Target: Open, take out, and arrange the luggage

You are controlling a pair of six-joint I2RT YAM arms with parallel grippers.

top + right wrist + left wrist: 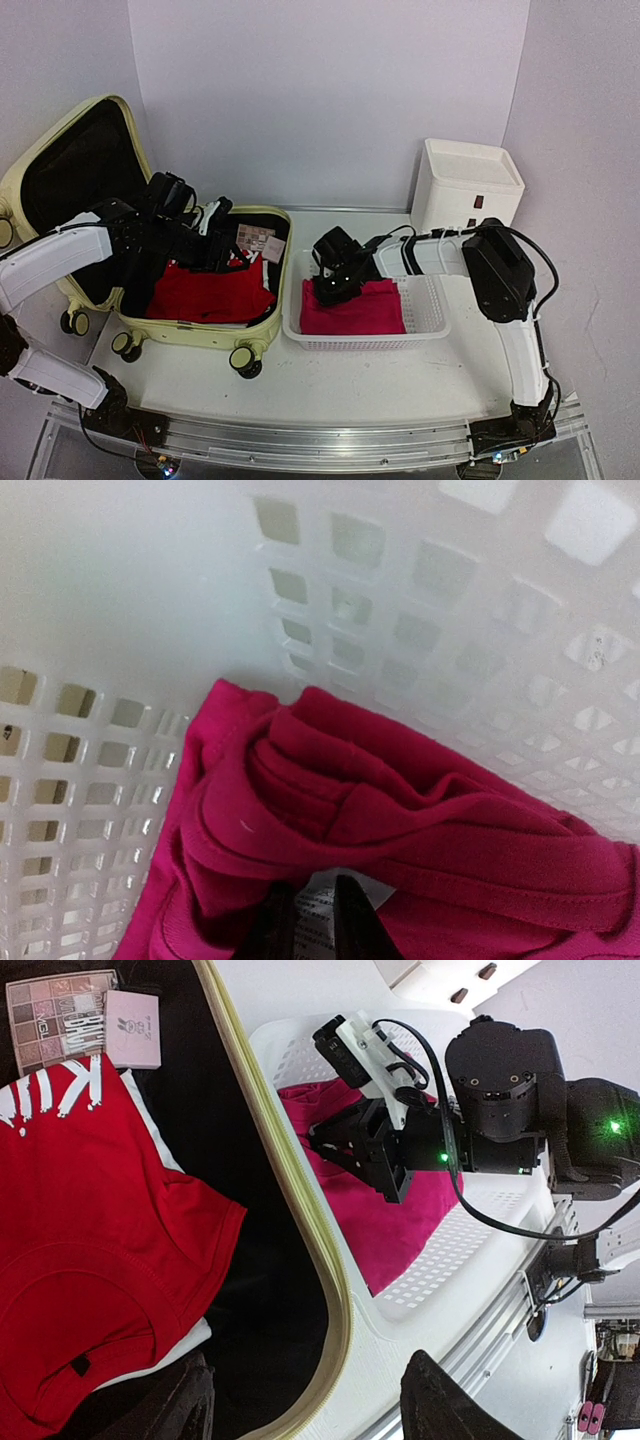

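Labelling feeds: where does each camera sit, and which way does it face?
Top: above and behind, looking down on suitcase, basket, left arm, right arm.
Left wrist: over the suitcase, facing the basket; left fingers at bottom.
Right wrist: over the basket, facing pink cloth; right fingers below.
All share the pink cloth.

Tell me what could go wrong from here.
1. The right gripper seems pinched into the bunched magenta cloth garment beside the wall of the white mesh plastic basket; pulling away could drag the cloth out or shift the basket.
2. The left gripper hangs open over the rim of the pale yellow-green hard-shell suitcase; a straight descent might hit the rim, not the red T-shirt.
3. Lifting that shirt could nudge the eyeshadow palette and small pink box near its edge.
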